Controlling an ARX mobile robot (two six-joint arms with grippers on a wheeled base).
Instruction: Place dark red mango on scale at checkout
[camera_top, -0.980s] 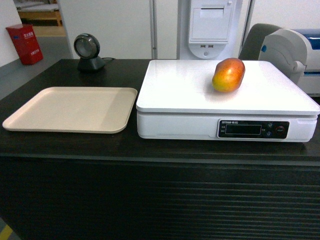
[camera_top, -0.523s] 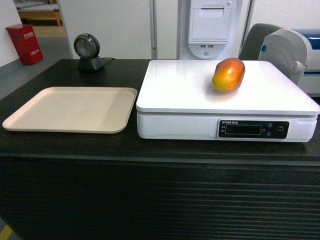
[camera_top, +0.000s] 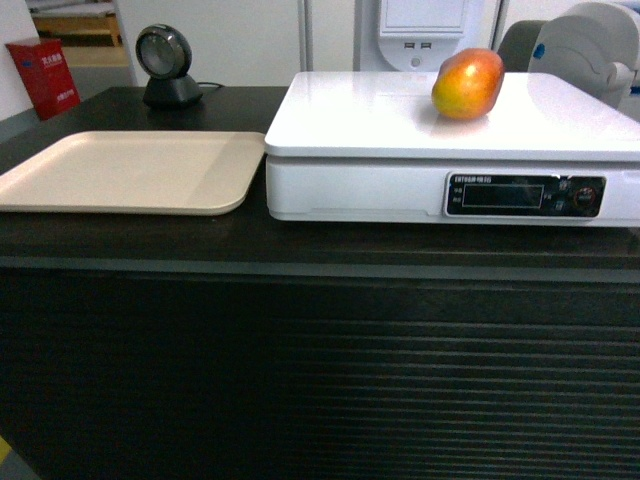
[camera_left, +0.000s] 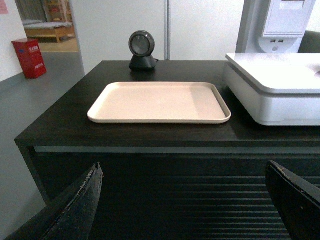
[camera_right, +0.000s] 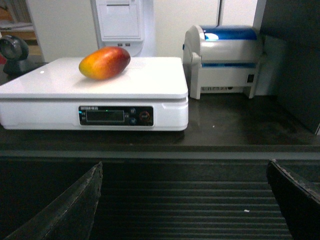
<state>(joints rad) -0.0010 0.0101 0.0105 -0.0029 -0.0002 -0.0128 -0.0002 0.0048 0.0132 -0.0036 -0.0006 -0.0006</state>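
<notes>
Our left gripper (camera_left: 185, 205) hangs in front of the ribbed face of the checkout (camera_left: 165, 195), its two dark fingers (camera_left: 75, 210) spread wide at the bottom corners of the left wrist view, with nothing between them. Our right gripper (camera_right: 187, 205) shows the same: fingers (camera_right: 295, 202) far apart, gripping nothing, low before the counter's front.

From the left gripper, at 12 o'clock, we see the beige tray (camera_left: 160, 102) lying flat on the dark counter top. Beyond it, still near 12 o'clock, stands a round black barcode scanner (camera_left: 142, 49). At 10 o'clock in the far background sits a red box (camera_left: 29, 57) on the floor.

From the right gripper, at 11 o'clock, we see the scale (camera_right: 95, 95) resting on the counter, its black display panel (camera_right: 116, 115) facing us. The dark red mango (camera_right: 105, 62) lies on its side on the white platform, red end toward 3 o'clock, yellow-orange end toward 9 o'clock. At 1 o'clock, just beside the scale, stands a white label printer (camera_right: 225, 60) with a blue top.

In the head view the mango (camera_top: 467, 84) sits on the platform toward its back right, the scale (camera_top: 400, 150) is just beside the tray (camera_top: 130, 172), and neither gripper appears.
</notes>
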